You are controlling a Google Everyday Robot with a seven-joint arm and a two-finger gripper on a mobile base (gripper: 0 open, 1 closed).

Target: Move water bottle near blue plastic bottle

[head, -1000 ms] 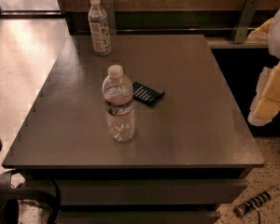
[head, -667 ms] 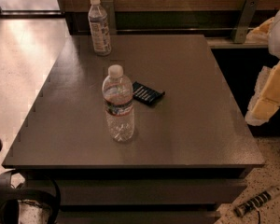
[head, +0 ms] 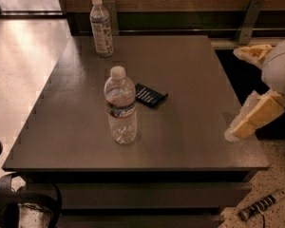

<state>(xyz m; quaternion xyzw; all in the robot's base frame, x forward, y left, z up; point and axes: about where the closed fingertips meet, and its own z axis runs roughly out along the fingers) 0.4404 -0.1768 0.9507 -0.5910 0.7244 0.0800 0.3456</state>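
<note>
The water bottle (head: 120,106) stands upright near the middle of the dark table (head: 190,80); it is stout and clear, with a white cap and a dark label band. The blue plastic bottle (head: 101,27), slim with a large pale label, stands upright at the table's far left corner. My gripper (head: 241,91) is at the right edge of the view, beside the table's right edge, well to the right of the water bottle. It is open and empty, with one pale finger high (head: 254,52) and one low (head: 254,118).
A small black flat object (head: 150,95) lies just right of the water bottle. A wooden wall with a metal bracket (head: 248,13) runs behind the table. Pale floor lies to the left. A dark cable loop (head: 23,204) sits at the lower left.
My gripper has moved a little left and down toward the table's right edge. Both bottles have stayed in place.
</note>
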